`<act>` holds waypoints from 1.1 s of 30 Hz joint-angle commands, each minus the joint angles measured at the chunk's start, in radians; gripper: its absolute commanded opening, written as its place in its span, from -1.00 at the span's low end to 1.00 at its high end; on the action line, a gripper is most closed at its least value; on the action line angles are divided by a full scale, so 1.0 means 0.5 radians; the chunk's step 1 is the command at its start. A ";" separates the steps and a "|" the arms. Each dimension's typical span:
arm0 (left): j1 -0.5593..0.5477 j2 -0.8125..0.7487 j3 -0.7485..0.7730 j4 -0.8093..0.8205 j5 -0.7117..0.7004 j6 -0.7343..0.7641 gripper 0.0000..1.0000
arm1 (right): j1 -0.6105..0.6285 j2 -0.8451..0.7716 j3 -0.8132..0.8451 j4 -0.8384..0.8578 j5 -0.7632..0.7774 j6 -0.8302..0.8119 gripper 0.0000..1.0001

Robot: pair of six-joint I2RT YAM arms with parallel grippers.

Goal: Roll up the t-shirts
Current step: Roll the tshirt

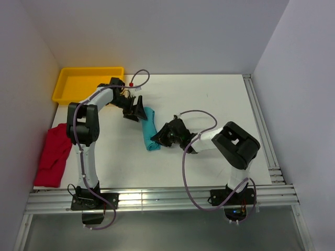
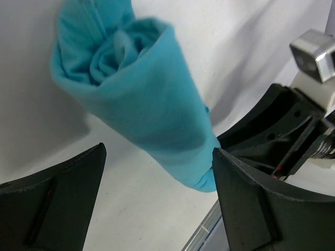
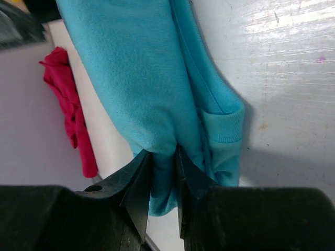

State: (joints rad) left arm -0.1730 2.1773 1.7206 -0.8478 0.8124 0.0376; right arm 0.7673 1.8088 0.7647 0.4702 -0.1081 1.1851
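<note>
Red shirt (image 1: 52, 154) is a crumpled heap at the table's left edge, near the yellow tray (image 1: 78, 83) in the back corner. Left gripper (image 1: 137, 112) sits at the far end of the teal shirt (image 1: 150, 130) with jaws spread wide and nothing in them. The teal one's rolled into a tube mid-table, and the right gripper (image 3: 163, 154) has its near end pinched tight.
</note>
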 commanded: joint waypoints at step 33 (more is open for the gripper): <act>-0.132 0.039 -0.579 0.643 -0.081 -0.413 0.48 | -0.228 0.552 -0.422 1.198 -0.452 0.811 -0.49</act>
State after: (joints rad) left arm -0.2070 2.1502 1.4429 -0.5541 0.9127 -0.1822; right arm 0.6609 2.0331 0.5812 1.1110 -0.3397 1.5536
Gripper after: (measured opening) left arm 0.748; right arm 0.255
